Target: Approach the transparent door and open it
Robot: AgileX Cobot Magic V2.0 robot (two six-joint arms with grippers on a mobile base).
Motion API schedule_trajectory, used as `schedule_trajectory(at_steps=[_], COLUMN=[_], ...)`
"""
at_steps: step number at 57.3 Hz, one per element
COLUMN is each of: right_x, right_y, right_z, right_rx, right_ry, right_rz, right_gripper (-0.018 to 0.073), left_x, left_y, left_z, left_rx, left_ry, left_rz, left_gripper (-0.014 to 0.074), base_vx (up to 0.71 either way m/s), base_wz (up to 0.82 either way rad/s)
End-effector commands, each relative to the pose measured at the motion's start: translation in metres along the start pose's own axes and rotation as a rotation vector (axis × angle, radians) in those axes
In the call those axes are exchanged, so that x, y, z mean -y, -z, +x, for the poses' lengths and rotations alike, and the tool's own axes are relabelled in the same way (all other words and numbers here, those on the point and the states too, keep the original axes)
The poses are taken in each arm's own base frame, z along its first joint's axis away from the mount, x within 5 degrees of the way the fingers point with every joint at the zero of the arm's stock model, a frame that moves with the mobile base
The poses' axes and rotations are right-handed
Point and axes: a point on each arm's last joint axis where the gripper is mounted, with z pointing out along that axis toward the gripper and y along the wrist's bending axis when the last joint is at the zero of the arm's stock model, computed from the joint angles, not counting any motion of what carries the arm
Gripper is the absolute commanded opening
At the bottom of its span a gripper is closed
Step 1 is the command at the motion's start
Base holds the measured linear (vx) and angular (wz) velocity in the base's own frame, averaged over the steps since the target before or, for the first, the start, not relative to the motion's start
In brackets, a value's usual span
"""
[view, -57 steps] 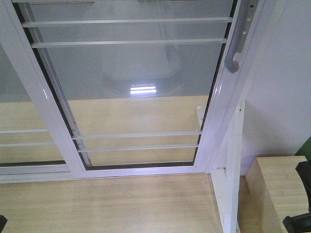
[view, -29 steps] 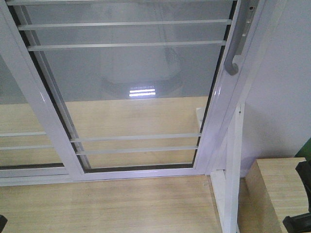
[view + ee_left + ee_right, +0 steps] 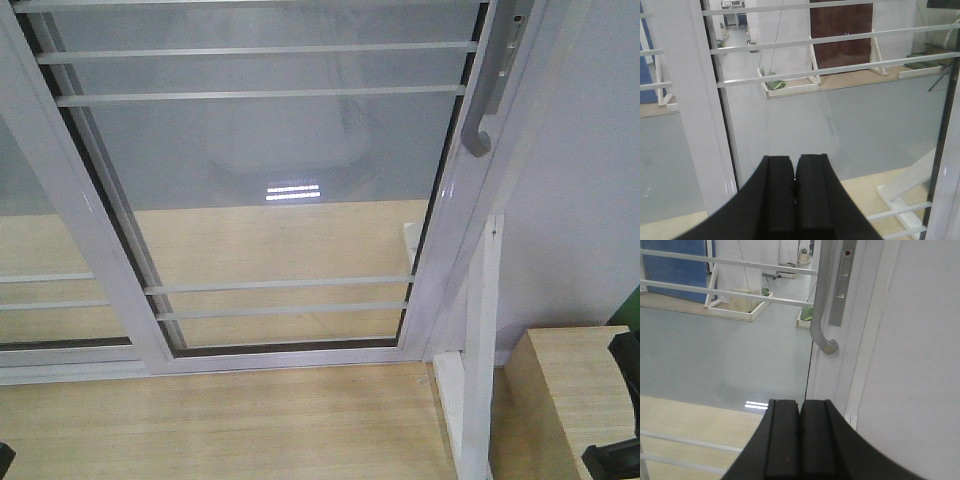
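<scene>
Exterior front-facing view: the transparent door [image 3: 270, 200] stands, apparently closed, at the far edge of the wooden floor [image 3: 220, 420]. Its curved grey handle [image 3: 487, 95] is on the right stile, beside a lock plate [image 3: 842, 285] bearing a small red dot. The right gripper [image 3: 800, 435] is clenched empty below the handle, apart from it. The left gripper [image 3: 795, 195] is likewise clenched empty, facing the glass.

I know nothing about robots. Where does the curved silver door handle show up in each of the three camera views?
Exterior front-facing: the handle is at the upper right, slanting down to a hooked end.
Left wrist: not in this picture.
Right wrist: the handle is at top centre, and its lower end hooks to the right.
Shared landmark: the thin white horizontal bars, seen in all three.
</scene>
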Motion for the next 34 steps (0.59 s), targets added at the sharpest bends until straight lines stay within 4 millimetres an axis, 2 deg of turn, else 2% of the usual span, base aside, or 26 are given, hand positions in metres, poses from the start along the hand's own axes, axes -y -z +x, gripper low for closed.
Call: schedule_trajectory(at_steps=[1, 34], right_x=[0.0018, 0.0018], right_y=[0.0012, 0.0001], right_z=[-0.0069, -0.0063], right_rx=[0.093, 0.08], right_ry=[0.001, 0.001], right_rz=[0.024, 0.022], right_gripper=[-0.0006, -0.0006], left_x=[0.0003, 0.0], left_y=[0.0009, 0.0009], left_z=[-0.0056, -0.0055], left_rx=[0.09, 0.089], left_ry=[0.005, 0.005], left_rz=[0.004, 0.0], left_gripper=[-0.0006, -0.0006], base_vx=[0.0, 0.03], base_wz=[0.0, 0.04])
